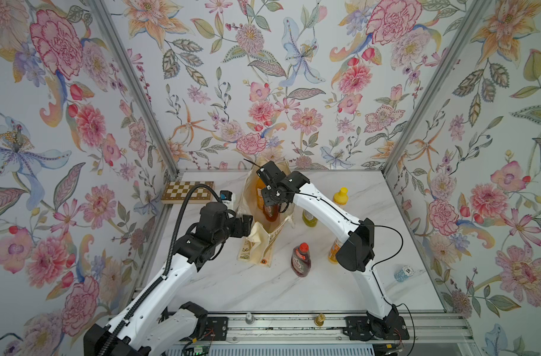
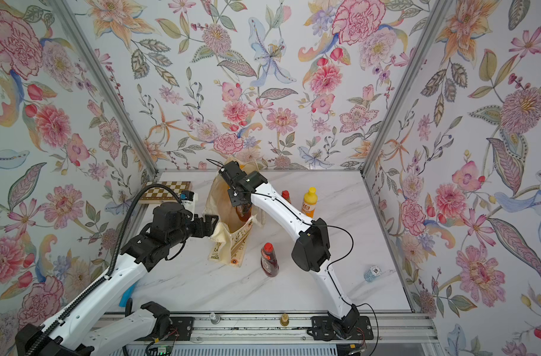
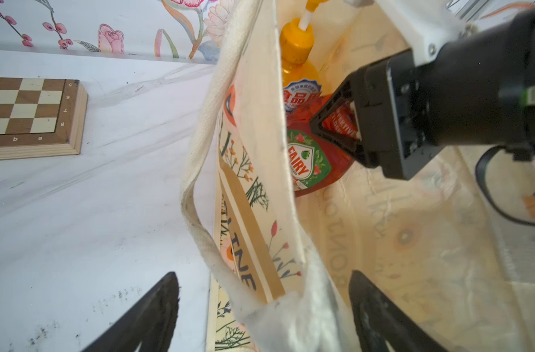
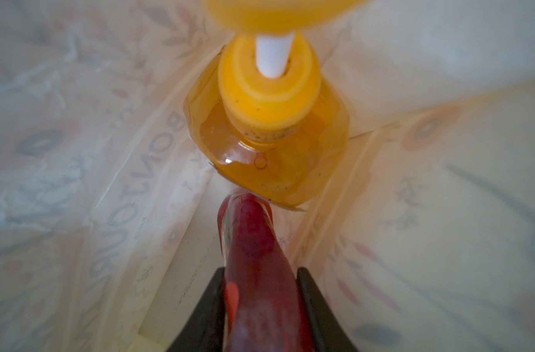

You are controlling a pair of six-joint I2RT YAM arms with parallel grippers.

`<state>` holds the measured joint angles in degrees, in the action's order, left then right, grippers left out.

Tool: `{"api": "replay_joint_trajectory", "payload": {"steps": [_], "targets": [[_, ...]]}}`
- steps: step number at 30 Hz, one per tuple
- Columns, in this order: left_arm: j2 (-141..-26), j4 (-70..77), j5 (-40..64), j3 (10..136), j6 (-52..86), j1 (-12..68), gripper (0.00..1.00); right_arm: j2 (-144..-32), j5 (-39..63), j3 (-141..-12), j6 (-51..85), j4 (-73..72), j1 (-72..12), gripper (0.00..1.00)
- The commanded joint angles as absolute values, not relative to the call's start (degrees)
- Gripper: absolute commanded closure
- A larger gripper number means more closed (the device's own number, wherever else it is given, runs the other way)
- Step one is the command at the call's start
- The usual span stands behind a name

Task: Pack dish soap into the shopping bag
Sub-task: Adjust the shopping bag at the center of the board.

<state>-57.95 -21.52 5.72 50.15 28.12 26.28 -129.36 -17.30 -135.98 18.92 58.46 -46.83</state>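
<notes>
The right end effector point(image 4: 261, 272) is inside the shopping bag point(image 1: 260, 243) at the counter's point(image 1: 232, 283) far edge, closed on a dark-red bottle point(image 3: 308, 161) beside the pump bottle point(image 4: 269, 146). The left end effector point(image 3: 263, 274) stands wide open astride the bag's rim. Four of six remain outside: another dark-red bottle point(image 1: 300, 260), an olive-green bottle point(image 1: 309, 219), an orange bottle point(image 1: 340, 197), a second orange bottle point(image 1: 334, 252).

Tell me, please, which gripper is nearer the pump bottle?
Right. The right gripper is inside the bag beside the pump bottle, holding a red bottle; the left gripper straddles the bag's rim, farther off.
</notes>
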Motion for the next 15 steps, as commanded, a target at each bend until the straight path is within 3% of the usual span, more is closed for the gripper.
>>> {"api": "replay_joint_trajectory", "payload": {"steps": [1, 7, 15], "targets": [[-57.37, -27.78, 5.54, 48.6, 24.35, 27.07, 0.16, -128.33, -23.47, -139.39, 19.81, 52.18, -44.78, 1.0], [-57.38, -27.16, 6.06, 49.45, 24.53, 27.09, 0.27, -128.01, -21.67, -139.46, 20.29, 48.68, -45.11, 1.0], [-56.65, -26.31, 6.23, 52.39, 24.26, 27.07, 0.56, -128.95, -17.97, -138.86, 15.99, 46.33, -46.5, 1.0]]}}
